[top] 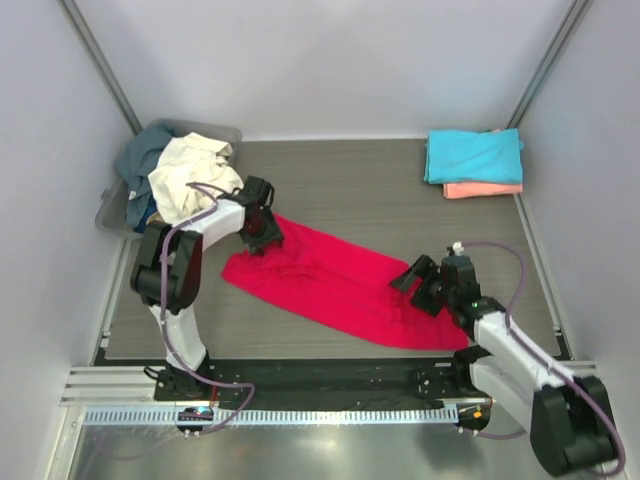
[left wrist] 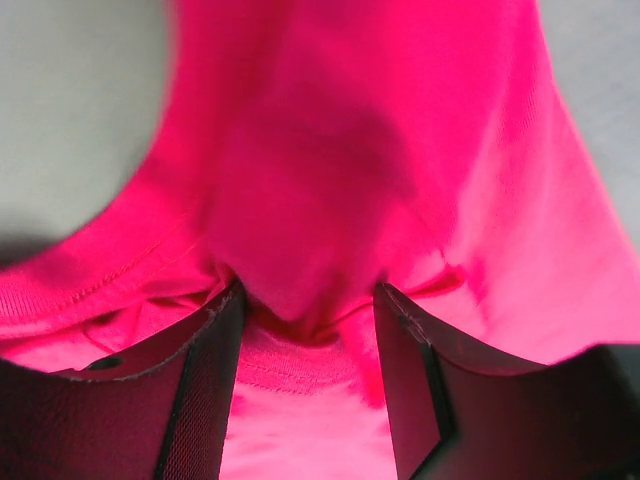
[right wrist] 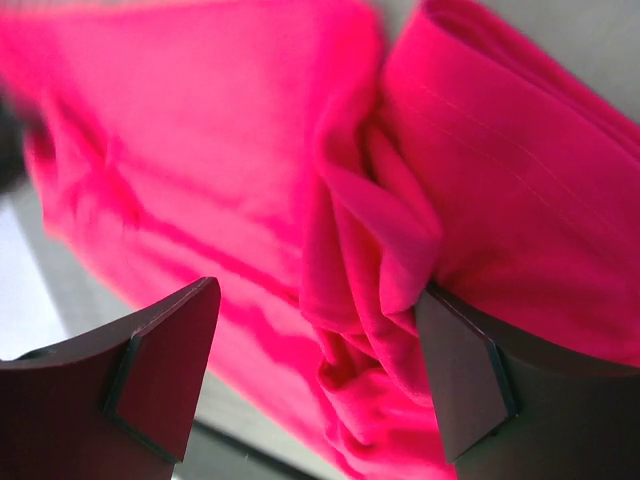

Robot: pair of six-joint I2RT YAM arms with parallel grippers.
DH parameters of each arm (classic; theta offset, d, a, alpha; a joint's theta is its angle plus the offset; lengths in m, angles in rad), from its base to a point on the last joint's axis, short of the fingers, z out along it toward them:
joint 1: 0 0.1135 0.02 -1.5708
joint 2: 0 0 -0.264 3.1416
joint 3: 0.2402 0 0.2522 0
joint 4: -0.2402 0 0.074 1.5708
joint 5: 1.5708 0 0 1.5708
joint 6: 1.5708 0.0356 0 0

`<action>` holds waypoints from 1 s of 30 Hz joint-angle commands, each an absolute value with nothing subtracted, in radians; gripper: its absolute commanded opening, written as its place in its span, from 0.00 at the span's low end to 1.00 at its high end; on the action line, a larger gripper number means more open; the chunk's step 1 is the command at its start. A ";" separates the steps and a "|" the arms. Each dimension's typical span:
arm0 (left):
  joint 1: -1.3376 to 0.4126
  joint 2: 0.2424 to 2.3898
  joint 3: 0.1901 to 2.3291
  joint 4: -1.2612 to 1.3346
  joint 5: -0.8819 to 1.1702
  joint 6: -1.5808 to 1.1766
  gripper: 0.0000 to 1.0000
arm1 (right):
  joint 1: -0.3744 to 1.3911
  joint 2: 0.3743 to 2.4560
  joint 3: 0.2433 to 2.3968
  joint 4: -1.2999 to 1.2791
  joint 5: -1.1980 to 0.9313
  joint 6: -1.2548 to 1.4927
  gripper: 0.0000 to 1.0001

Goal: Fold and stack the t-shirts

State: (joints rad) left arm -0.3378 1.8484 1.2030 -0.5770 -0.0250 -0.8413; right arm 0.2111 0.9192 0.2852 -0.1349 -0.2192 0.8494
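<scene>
On the grey table [top: 380, 190], the red shirt [top: 330, 280] is laid centrally, half folded. The cream shirt [top: 190, 170] and blue shirt [top: 140, 155] are heaped in the tub [top: 110, 215]. The turquoise shirt [top: 472, 155] is stacked on the salmon shirt [top: 482, 189], far right. Red cloth is pinched by the left gripper [top: 262, 238]. The right gripper [top: 408, 281] is held agape, empty. No writing is seen.

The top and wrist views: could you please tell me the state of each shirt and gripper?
Red t-shirt, spread out rumpled on the table.
Turquoise t-shirt, folded, top of stack.
Salmon pink t-shirt, folded, bottom of stack.
Cream t-shirt, crumpled over the tub.
Slate blue t-shirt, crumpled in the tub.
Left gripper, shut on the red t-shirt.
Right gripper, open, cloth between fingers.
</scene>
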 commanded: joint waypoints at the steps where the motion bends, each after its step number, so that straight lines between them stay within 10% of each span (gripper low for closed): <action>1: -0.382 2.093 1.445 -0.460 -0.006 -0.874 0.55 | 0.337 0.761 0.204 -0.308 -0.195 1.032 0.84; 11: -0.494 2.750 2.704 -0.683 0.343 -0.720 0.59 | 0.664 0.805 0.391 -0.382 -0.199 0.930 0.90; 30: -0.426 1.367 1.656 -0.968 -0.250 -0.423 0.78 | 0.667 1.510 1.222 -0.538 0.141 0.411 1.00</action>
